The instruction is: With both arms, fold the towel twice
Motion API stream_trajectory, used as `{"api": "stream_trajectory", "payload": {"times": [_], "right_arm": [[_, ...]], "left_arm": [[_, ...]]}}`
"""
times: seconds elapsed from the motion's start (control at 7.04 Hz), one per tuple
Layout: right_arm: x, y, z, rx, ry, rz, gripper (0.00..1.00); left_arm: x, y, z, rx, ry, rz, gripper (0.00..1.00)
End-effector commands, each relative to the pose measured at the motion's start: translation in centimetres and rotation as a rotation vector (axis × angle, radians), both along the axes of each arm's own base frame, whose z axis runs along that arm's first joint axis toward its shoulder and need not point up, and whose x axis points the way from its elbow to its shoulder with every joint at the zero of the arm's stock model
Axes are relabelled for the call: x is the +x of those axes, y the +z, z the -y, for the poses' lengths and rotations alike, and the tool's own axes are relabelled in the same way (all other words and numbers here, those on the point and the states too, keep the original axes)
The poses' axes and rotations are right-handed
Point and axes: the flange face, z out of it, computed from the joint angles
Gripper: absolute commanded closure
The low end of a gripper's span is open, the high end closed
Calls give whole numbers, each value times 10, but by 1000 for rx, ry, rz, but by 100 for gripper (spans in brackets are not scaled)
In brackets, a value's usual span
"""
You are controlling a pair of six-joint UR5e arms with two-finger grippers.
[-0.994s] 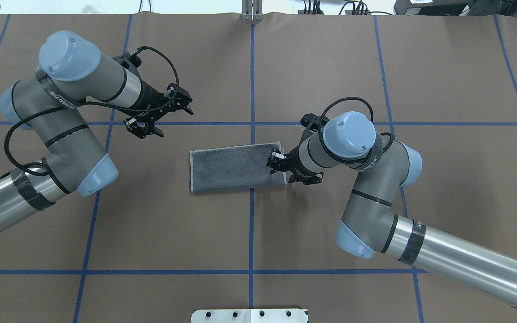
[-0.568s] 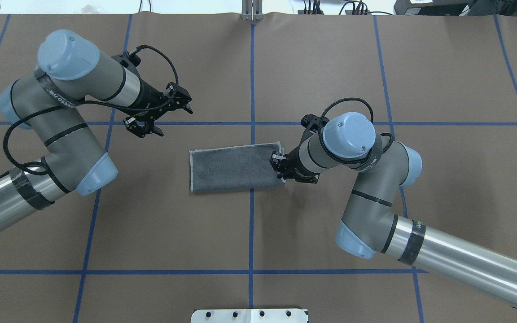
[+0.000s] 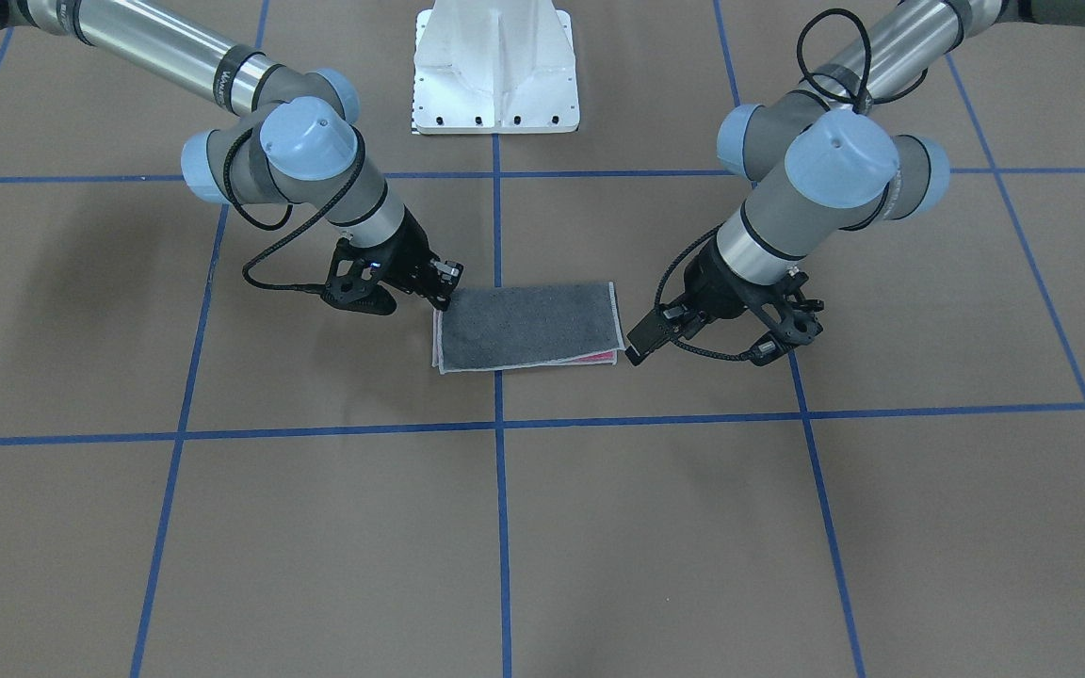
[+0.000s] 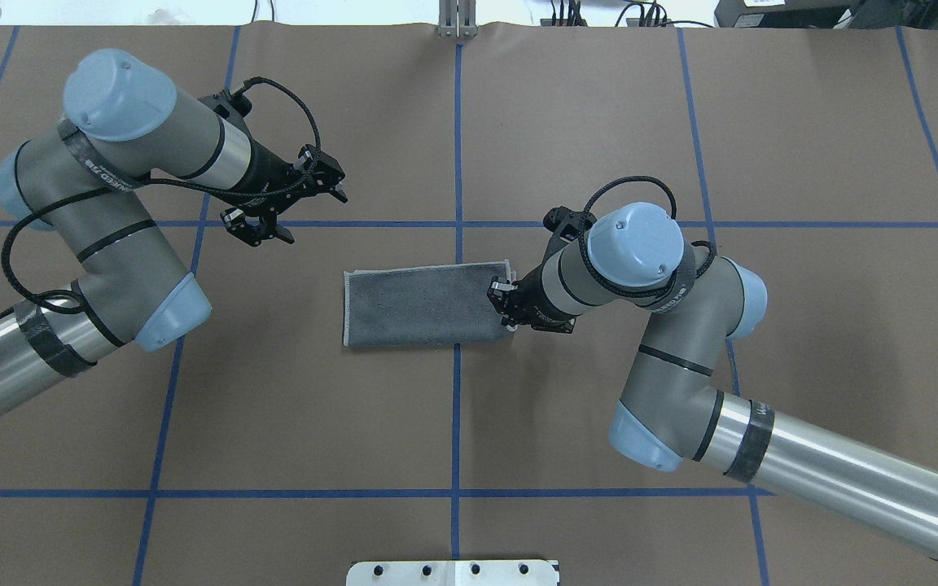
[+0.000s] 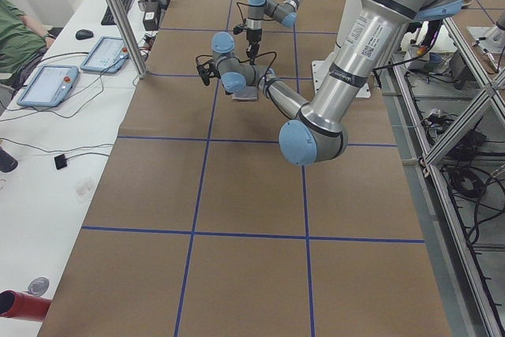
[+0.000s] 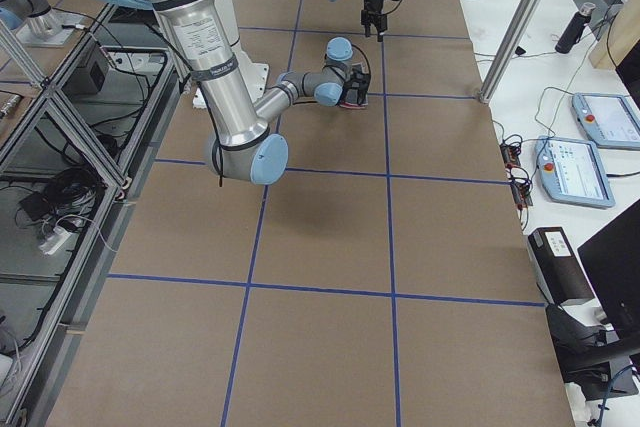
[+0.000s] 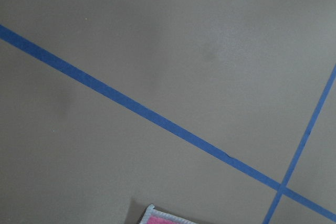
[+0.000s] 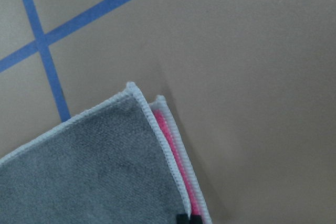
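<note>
Front: towel (image 3: pixel 528 325) is laid folded once on the table (image 3: pixel 599 527), grey up.
Overhead: right arm (image 4: pixel 677 366) jaws are closed on its short edge; left arm (image 4: pixel 111 236) jaws are seen open, well apart.
Right wrist: soft, light layers, best pinched together at corners.

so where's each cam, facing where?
Front-facing: across brown table, facing white pedestal base; left arm view-right, right arm, grey terry towel.
Overhead: behind robot, looking down; both arms.
Exterior left: table's left end; left arm nearest.
Exterior right: opposite end; right arm nearest.
Left wrist: down at table; no robot parts.
Right wrist: towel corner; black fingertips.
Both wrists share towel's pink layer.
</note>
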Motion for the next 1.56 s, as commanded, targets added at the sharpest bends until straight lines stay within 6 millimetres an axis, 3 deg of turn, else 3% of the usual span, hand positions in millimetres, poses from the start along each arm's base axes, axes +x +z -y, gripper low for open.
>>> {"api": "stream_trajectory", "payload": {"times": [0.0, 0.28, 0.57, 0.85, 0.99, 1.14, 1.28, 1.42], "right_arm": [[-19, -18, -44, 17, -89, 73, 100], [-43, -38, -80, 32, -151, 115, 100], [-71, -80, -115, 65, -208, 166, 100], [-98, -114, -118, 74, -223, 187, 100], [-109, -120, -117, 70, -226, 183, 100], [-109, -121, -116, 67, -224, 186, 74], [-109, -125, -116, 64, -223, 190, 1], [-108, -131, -117, 35, -212, 198, 0]], "left_arm": [[-11, -2, 6, -3, -7, -7, 0], [-16, 0, 9, -8, -10, -8, 0], [-23, 16, 9, -20, -15, 6, 0], [-27, 36, 7, -6, -2, 28, 0], [-29, 37, 8, -5, -6, 28, 0], [-29, 37, 8, -5, -6, 28, 0], [-33, 37, 10, -5, -12, 28, 0], [-34, 37, 12, 7, -7, 31, 0]]}}
